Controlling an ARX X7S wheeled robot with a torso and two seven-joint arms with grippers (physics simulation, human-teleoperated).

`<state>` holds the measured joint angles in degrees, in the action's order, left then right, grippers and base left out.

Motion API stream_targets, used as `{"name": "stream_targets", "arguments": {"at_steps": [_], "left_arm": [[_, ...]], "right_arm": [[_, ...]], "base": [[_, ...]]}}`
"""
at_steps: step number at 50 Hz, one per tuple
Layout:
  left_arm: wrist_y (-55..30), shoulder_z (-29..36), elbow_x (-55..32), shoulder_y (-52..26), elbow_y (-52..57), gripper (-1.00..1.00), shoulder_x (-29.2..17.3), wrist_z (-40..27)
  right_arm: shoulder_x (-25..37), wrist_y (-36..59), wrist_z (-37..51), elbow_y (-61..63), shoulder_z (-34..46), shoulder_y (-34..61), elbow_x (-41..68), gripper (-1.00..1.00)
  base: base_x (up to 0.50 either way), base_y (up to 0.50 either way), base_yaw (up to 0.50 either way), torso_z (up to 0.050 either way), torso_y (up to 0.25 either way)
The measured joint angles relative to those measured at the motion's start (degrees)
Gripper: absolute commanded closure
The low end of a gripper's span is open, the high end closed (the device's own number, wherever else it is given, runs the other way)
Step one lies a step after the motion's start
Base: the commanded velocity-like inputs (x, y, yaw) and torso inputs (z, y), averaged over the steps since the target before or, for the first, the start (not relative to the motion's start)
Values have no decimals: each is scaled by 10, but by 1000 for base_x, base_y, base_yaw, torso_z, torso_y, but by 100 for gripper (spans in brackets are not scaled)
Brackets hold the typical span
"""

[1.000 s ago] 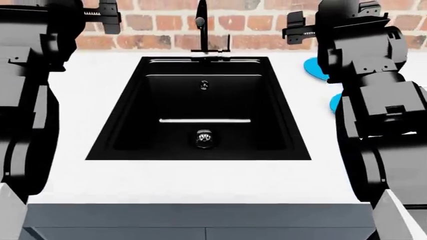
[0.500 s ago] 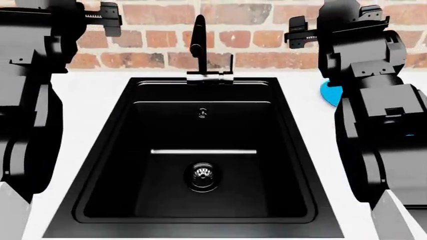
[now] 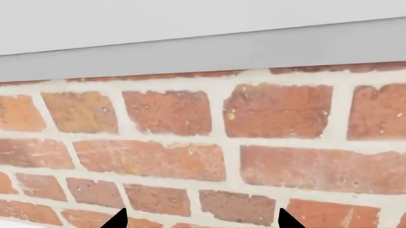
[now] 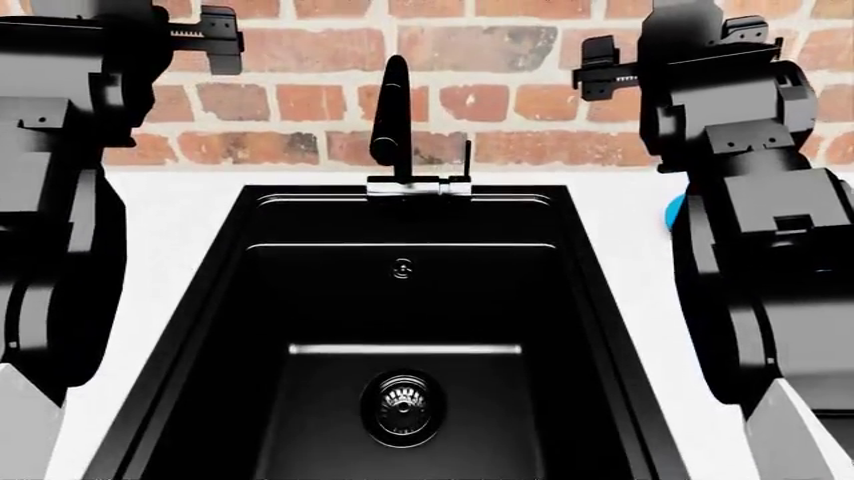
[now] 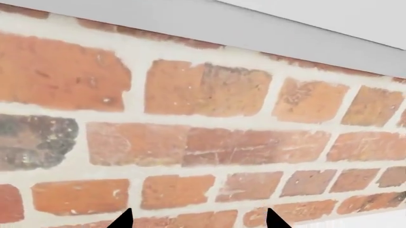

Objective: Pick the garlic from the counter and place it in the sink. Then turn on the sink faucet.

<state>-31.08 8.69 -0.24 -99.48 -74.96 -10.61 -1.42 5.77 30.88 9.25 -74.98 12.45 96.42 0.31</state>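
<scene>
In the head view, the sink point(image 4: 400, 330) fills the middle of the white worktop point(image 4: 167, 240), with its round drain strainer point(image 4: 403, 406) on the basin floor and a small overflow hole point(image 4: 402, 267) on the back wall. The sink faucet point(image 4: 391, 115) stands upright at the sink's back rim, its thin lever handle point(image 4: 466, 160) just beside the spout, before a brick wall point(image 4: 507, 100). Both arms are raised on either side of the sink; the left gripper point(image 4: 214, 38) and right gripper point(image 4: 597, 62) sit high, level with the wall. A sliver of blue plate point(image 4: 674, 208) shows beside the right arm. The garlic is not visible here.

In the left wrist view, brick, a pale surface above it and two dark jaw tips, standing well apart, appear.

In the right wrist view, brick again, with two jaw tips likewise spread and holding nothing.
</scene>
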Motion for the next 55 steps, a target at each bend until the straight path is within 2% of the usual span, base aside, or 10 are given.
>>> {"name": "stream_targets", "arguments": {"at_steps": [9,17,24,32,43,49,55], "left_arm": [[-1,-1,1,0,0,-100,-3,1],[-2,-1,1,-1,0,-100,-5,0],[-3,-1,2,-2,0,-100,-6,0],[-4,-1,2,-2,0,-100,-7,0],[-6,-2,1,-3,0,-100,-8,0],[-7,-3,1,-4,0,-100,-8,1],[-8,-3,1,-4,0,-100,-10,1]], "right_arm": [[8,92,-7,29,10,15,-8,-100],[47,303,-44,276,30,-26,-10,-100],[86,443,-57,452,50,-50,15,-100],[177,524,137,566,81,-50,287,-100],[293,563,424,661,114,-60,697,-100],[346,562,536,702,128,-76,857,-100],[390,553,610,735,138,-93,969,-100]], "base": [[0,0,0,0,0],[0,0,0,0,0],[0,0,0,0,0],[0,0,0,0,0],[0,0,0,0,0],[0,0,0,0,0],[0,0,0,0,0]]}}
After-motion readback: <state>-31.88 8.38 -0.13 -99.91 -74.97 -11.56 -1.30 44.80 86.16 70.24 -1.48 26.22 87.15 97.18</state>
